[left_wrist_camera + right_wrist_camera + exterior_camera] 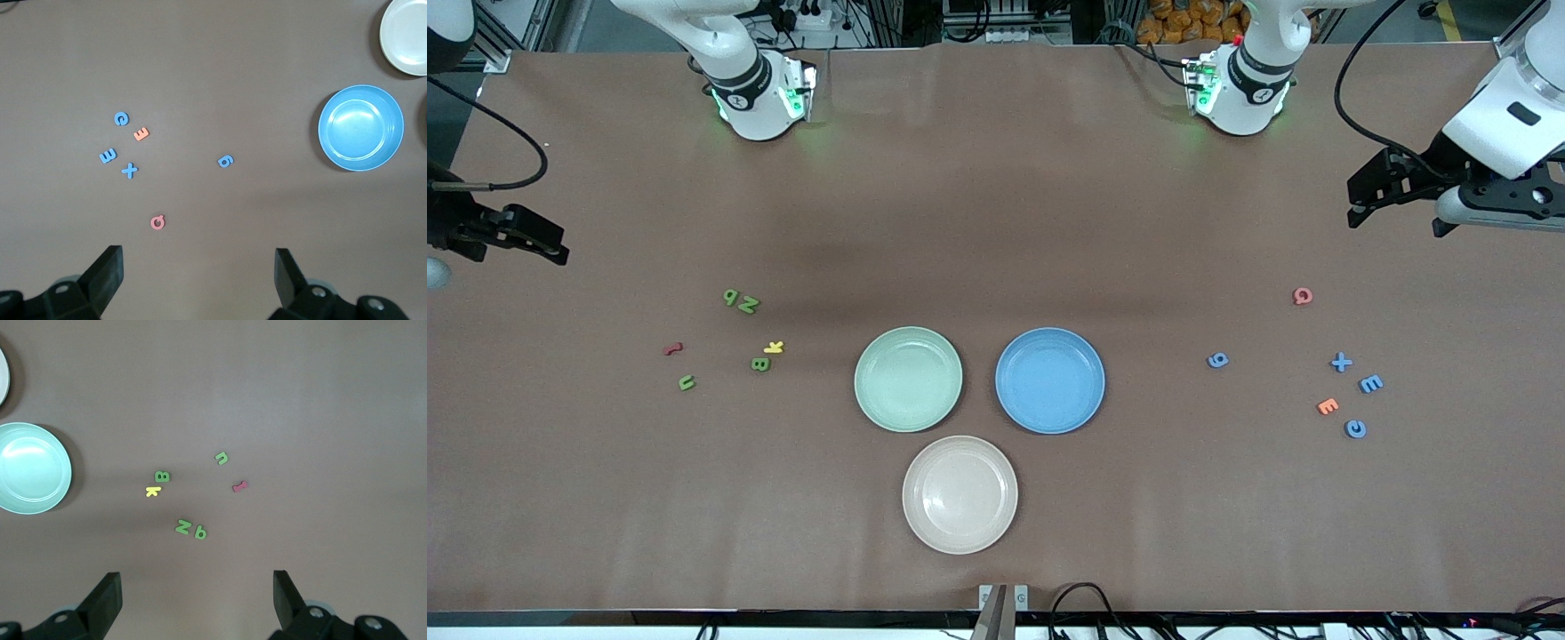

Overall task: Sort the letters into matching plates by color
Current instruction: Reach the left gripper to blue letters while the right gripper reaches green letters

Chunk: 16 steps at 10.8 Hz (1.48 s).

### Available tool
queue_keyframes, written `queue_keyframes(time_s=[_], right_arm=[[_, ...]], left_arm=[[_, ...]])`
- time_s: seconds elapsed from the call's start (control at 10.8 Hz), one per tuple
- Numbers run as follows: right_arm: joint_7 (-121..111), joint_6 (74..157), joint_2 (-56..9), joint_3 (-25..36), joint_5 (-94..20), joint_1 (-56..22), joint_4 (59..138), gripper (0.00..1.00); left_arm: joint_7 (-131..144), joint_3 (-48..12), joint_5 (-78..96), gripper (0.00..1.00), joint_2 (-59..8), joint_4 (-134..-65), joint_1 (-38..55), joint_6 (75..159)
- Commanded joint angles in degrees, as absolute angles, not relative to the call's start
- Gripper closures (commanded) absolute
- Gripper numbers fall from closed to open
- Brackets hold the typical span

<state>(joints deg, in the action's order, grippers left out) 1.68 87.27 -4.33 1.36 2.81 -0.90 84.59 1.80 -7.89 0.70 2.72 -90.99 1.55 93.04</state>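
Observation:
The mint green plate (908,379) and the blue plate (1049,380) lie side by side mid-table. Several green letters (747,304) lie toward the right arm's end, with a yellow one (774,348) and a red one (673,349). Several blue letters (1341,362), an orange E (1328,406) and a pink Q (1303,296) lie toward the left arm's end. My left gripper (199,263) is open and empty, high over the bare table beside the pink Q (157,222). My right gripper (197,587) is open and empty, high over the bare table beside the green letters (183,527).
A beige plate (959,494) lies nearer the front camera than the two coloured plates. The brown table runs wide between the letter groups and the plates. Both arm bases stand at the back edge.

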Motion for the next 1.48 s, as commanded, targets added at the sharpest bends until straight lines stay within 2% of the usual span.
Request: queue_keyframes(time_s=[0.0, 0.65, 1.02, 1.39], right_arm=[[2.4, 87.4, -4.4, 1.2, 2.3, -0.9, 84.3, 0.00], [2.4, 87.5, -4.4, 1.2, 2.4, -0.7, 84.4, 0.00], [2.5, 88.3, -5.2, 1.2, 2.3, -0.4, 84.8, 0.00], [2.5, 103.0, -3.3, 1.2, 2.3, 0.2, 98.8, 0.00]], left_arm=[[-0.2, -7.8, 0.0, 0.00, 3.0, -90.4, 1.3, 92.6], [1.0, -7.8, 0.5, 0.00, 2.4, -90.9, -0.1, 92.0], [4.7, -8.2, 2.2, 0.00, 2.5, -98.4, -2.0, 93.6], [1.5, -7.9, 1.4, 0.00, 2.8, -108.8, -2.4, 104.5]])
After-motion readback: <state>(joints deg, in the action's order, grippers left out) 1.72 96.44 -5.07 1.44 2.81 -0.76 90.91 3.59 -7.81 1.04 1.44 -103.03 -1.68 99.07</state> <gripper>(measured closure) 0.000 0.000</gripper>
